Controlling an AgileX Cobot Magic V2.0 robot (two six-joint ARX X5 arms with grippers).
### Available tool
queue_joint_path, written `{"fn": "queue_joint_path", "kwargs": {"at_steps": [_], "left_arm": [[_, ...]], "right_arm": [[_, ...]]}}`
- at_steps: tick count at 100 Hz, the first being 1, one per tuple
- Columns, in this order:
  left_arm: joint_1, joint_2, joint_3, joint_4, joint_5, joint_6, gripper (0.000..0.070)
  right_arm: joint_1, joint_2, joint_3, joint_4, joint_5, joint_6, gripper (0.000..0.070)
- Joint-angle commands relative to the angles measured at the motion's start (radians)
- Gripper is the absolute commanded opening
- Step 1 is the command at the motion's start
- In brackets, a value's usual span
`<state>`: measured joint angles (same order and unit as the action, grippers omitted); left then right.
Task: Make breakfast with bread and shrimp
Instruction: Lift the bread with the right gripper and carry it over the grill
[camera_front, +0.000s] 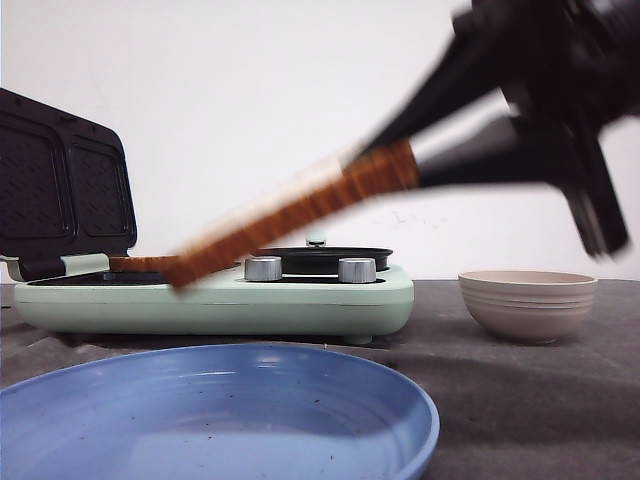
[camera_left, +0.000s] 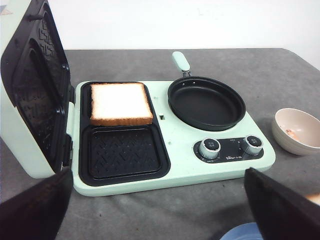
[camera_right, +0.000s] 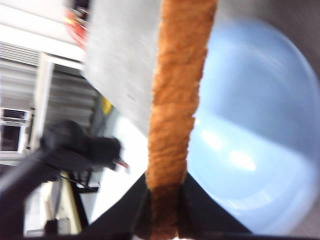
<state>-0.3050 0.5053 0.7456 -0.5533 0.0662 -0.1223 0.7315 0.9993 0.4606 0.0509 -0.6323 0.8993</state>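
Bread is in two places. One slice of bread (camera_left: 121, 103) lies flat in the rear sandwich well of the mint-green breakfast maker (camera_left: 175, 172), crust edges golden, its pale face up; the front well (camera_left: 120, 152) beside it is bare ribbed plate. The second slice (camera_front: 300, 212) is pinched by one edge between the jaws of the right gripper (camera_front: 415, 165), seen edge-on and tilted, its low end reaching down toward the open sandwich wells; the frame is blurred there. From the right wrist view the same slice (camera_right: 176, 110) runs away from the fingers, with the blue plate (camera_right: 255, 130) behind it. The maker's lid (camera_left: 30, 95) stands open and upright. A black frying pan (camera_left: 206, 102) sits on the maker's other half, two knobs (camera_left: 210, 148) in front of it. A beige bowl (camera_left: 297, 131) stands just beside the maker, with small pink-orange shrimp (camera_left: 289, 131) inside. Left gripper (camera_left: 160, 200): its dark fingers (camera_left: 282, 207) stand wide apart, holding nothing
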Motion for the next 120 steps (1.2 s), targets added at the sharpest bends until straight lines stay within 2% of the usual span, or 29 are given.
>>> {"fn": "queue_joint_path", "kwargs": {"at_steps": [1, 36, 61, 75, 97, 120], "left_arm": [[-0.002, 0.003, 0.005, 0.016, -0.015, -0.003, 0.0632], [-0.002, 0.000, 0.005, 0.052, -0.067, 0.002, 0.0633], [-0.002, -0.042, 0.005, 0.048, -0.144, 0.014, 0.0634], [-0.002, -0.065, 0.005, 0.040, -0.153, 0.028, 0.0634], [-0.002, -0.075, 0.005, 0.046, -0.158, 0.024, 0.0634], [-0.002, -0.075, 0.005, 0.052, -0.206, 0.024, 0.0634]], "right_arm": [[-0.001, 0.009, 0.040, 0.015, -0.004, 0.006, 0.0008], [-0.029, 0.187, 0.223, 0.015, -0.053, -0.026, 0.0007], [-0.029, 0.409, 0.436, 0.014, -0.082, -0.058, 0.0007], [-0.029, 0.544, 0.566, 0.014, -0.103, -0.067, 0.0007], [-0.029, 0.740, 0.770, 0.007, -0.102, -0.074, 0.0007], [-0.029, 0.912, 0.961, -0.011, -0.101, -0.069, 0.0007]]}}
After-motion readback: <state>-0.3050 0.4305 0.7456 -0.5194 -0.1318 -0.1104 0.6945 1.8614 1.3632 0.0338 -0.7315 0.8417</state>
